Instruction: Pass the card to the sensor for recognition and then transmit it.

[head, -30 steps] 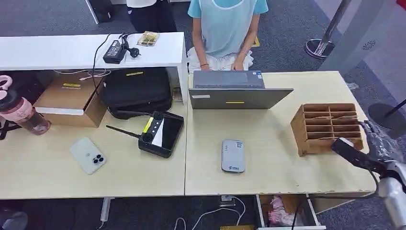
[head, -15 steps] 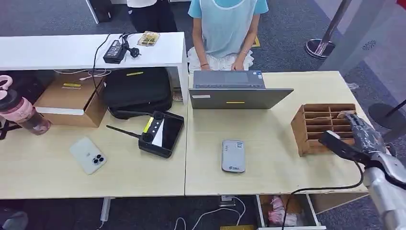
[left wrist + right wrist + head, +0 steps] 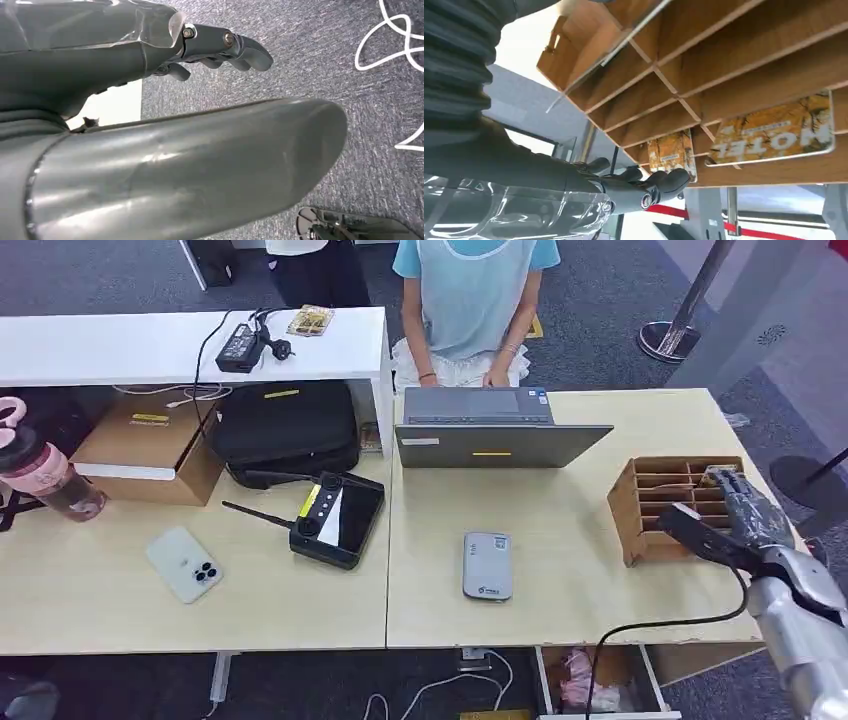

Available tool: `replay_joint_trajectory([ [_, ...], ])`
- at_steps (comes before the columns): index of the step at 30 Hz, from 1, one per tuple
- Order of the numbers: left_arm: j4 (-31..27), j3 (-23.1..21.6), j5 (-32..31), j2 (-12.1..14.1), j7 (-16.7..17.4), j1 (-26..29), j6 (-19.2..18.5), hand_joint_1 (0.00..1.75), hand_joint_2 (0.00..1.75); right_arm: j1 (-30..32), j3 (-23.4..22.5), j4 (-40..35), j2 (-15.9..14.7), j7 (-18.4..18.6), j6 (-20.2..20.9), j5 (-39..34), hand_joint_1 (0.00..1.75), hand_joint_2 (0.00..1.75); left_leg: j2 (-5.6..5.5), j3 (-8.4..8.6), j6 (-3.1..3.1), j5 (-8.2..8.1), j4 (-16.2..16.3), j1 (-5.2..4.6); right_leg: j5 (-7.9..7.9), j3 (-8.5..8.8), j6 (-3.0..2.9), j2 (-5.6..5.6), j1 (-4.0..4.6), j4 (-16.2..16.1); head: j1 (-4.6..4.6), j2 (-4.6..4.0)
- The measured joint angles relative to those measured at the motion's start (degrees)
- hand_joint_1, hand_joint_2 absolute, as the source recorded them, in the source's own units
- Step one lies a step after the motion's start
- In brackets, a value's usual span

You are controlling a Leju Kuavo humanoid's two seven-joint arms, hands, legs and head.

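Because the cards are stored in a slotted wooden rack (image 3: 680, 502) at the right end of the desk (image 3: 560, 600), the head view has the right hand (image 3: 735, 515) raised to the rack's open face, thumb out low and fingers up by the top slots, holding nothing that I can see. The grey card reader (image 3: 487, 565) lies flat mid-desk, well apart from the rack and just in front of the laptop (image 3: 495, 435) where a person (image 3: 470, 300) sits, probably so a scanned card can go straight across. From the left wrist, the left hand (image 3: 220, 47) hangs over carpet, fingers loosely curled on nothing. From the right wrist, two cards (image 3: 774, 131) (one lettered, one half hidden) sit in neighbouring slots, and the fingertips (image 3: 664, 182) touch the smaller card (image 3: 672, 152), tilting it up in its slot as far as I can tell.
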Motion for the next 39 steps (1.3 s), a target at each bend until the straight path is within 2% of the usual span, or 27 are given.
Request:
replay_joint_trajectory([
  [14, 0.00, 0.00, 0.07, -0.07, 0.13, 0.01, 0.24, 0.00, 0.00, -1.02, 0.09, 2.21, 0.50, -0.53, -0.39, -0.74, 0.00, 1.75, 0.00, 0.02, 0.00, 0.00, 0.00, 0.00, 0.00, -0.01, 0.00, 0.00, 0.00, -0.01, 0.00, 0.00],
  [39, 0.00, 0.00, -0.28, -0.04, -0.26, 0.09, 0.39, 0.00, 0.00, 2.41, -0.79, 1.31, -2.51, -1.00, -0.87, -3.34, 0.00, 1.75, 0.02, 0.02, 0.00, -0.01, 0.01, 0.00, 0.00, -0.03, 0.00, 0.02, 0.00, -0.02, 0.00, 0.00],
])
